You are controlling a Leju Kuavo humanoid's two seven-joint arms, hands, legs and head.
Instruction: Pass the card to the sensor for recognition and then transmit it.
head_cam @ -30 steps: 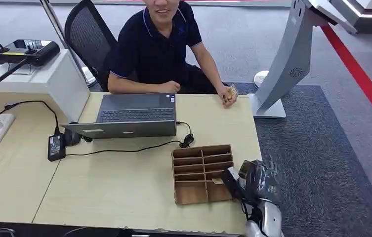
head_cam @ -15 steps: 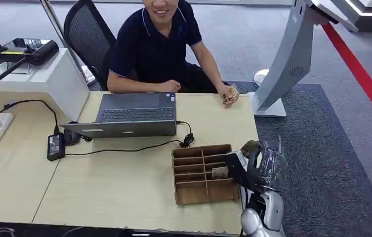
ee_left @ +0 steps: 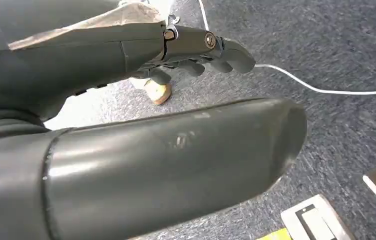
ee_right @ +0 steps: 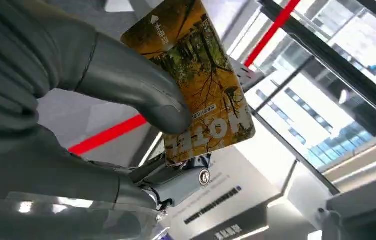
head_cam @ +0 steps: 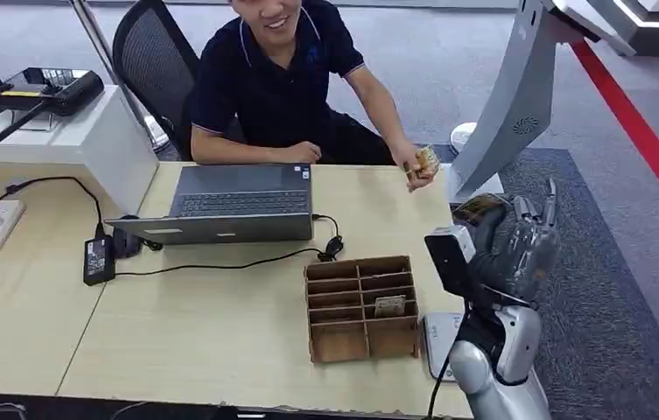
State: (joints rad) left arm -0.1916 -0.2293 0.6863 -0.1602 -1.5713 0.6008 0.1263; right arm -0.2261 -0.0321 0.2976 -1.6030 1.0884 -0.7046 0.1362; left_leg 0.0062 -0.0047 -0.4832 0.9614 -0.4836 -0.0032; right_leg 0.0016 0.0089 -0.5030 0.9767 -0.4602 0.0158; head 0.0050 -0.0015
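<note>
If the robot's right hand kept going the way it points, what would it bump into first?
Probably the grey kiosk stand. The right hand, pinching the card, points up and away toward it; nothing seems to lie between, though depth is hard to judge.

Head view high, facing down over table (head_cam: 220,332); wrist views close behind hands; right shares card (ee_right: 195,80)
</note>
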